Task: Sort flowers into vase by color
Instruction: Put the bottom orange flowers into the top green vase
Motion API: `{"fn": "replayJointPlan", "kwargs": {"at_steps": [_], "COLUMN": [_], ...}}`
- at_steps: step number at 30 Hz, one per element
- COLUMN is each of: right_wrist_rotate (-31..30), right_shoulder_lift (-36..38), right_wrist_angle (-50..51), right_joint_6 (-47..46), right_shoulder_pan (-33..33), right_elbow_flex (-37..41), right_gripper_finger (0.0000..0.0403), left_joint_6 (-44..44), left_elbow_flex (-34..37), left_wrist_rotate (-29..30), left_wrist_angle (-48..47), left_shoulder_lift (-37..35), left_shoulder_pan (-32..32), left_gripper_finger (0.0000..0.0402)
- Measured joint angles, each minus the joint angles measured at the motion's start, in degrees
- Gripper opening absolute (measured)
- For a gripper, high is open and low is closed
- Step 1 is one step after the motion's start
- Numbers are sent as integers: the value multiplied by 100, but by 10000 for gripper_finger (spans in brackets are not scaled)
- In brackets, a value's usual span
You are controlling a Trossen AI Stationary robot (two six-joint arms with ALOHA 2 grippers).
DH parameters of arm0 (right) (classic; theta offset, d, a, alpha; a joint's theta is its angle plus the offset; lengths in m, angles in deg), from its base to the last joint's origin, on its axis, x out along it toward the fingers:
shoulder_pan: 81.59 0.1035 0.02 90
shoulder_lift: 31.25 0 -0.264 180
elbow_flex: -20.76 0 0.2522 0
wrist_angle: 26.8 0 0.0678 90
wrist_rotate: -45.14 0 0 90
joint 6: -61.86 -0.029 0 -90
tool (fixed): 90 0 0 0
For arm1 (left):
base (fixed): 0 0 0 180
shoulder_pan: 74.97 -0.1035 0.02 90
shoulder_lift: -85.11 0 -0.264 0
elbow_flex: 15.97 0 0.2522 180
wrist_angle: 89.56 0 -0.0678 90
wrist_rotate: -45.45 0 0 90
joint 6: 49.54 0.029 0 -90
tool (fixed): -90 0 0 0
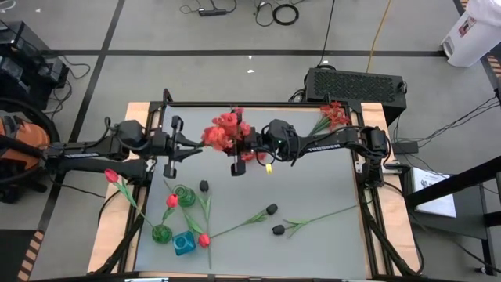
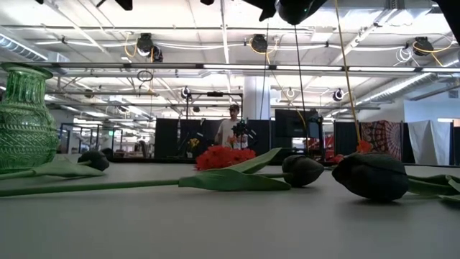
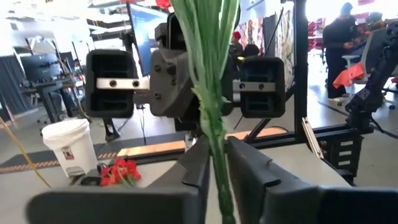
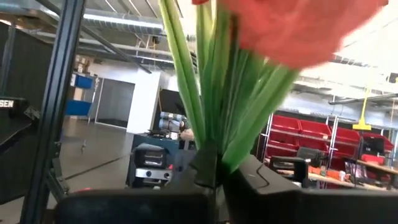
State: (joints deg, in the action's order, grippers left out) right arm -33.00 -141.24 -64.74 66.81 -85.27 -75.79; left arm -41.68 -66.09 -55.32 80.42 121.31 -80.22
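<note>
Now we see left gripper [image 1: 182, 149] at table's rear, fingers [image 3: 198, 163] pinched on green stems [image 3: 214, 112] of red bunch [image 1: 225, 131]. Right gripper [image 1: 241, 149] meets it mid-table, fingers [image 4: 252, 174] clamped on same stems. Loose flowers [image 1: 270, 210] lie nearer front, by green vases [image 1: 162, 233] and blue vase [image 1: 184, 244]. More red blooms [image 1: 335, 115] at rear right corner.

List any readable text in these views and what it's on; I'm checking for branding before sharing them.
"TROSSEN", faint white lettering on the right arm, high view.
"SEN", the cut-off end of a word on a dark part at the right wrist view's edge.
White bin's label: too small to read.
Papers beside the table: too small to read.
</note>
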Motion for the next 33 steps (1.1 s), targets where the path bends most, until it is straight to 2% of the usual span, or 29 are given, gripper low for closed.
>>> {"fn": "replayJointPlan", "kwargs": {"at_steps": [7,12,16,24,33], "right_wrist_rotate": [-182,-479,-753,-758,-740], "right_shoulder_lift": [249,651,991,1309,1253], "right_wrist_angle": [876,2001,2867,3994,3957], "right_joint_6": [55,213,221,47,20], "right_shoulder_pan": [-8,-7,-12,-10,-10], "right_elbow_flex": [-9,-12,-12,-12,-9], "right_gripper_finger": [2,1,1,0,0], "left_joint_6": [1,137,176,144,140], "left_elbow_flex": [0,-4,-7,-7,-7], "left_wrist_rotate": [35,163,282,326,328], "left_wrist_angle": [-285,-362,-362,-416,-442], "left_shoulder_lift": [-21,-66,-87,-85,5], "left_shoulder_pan": [1,-1,-3,-3,-3], "left_gripper_finger": [156,190,198,199,199]}}
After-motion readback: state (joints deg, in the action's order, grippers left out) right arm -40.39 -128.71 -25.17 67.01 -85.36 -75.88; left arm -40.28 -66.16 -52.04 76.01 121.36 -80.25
